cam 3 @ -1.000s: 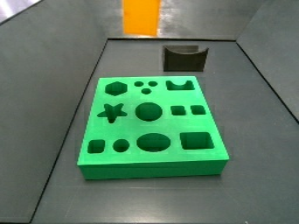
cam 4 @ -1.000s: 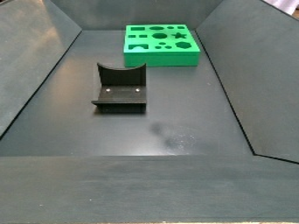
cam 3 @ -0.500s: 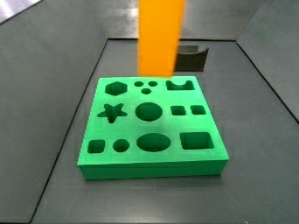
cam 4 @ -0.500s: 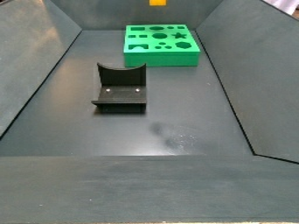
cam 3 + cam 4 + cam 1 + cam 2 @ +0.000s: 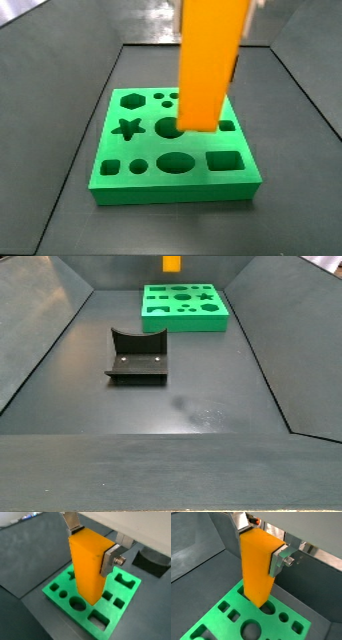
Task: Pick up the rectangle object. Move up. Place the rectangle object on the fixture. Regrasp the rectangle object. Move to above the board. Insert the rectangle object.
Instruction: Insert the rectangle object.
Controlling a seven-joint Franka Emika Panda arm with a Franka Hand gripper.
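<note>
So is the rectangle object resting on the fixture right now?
No, the fixture stands empty in a side view, while the tool holds the rectangle object upright above the board.

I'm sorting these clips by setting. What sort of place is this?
Likely a lab test cell for robot insertion: a dark walled bin holding a green board and black fixture, with the gripper holding the rectangle object above the board.

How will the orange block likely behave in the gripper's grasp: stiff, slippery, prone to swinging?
The rectangle object looks rigid: straight edges, no sag. Its smooth plain faces may slip between the gripper fingers. Held near its top and hanging long above the board, it could pivot if bumped.
</note>
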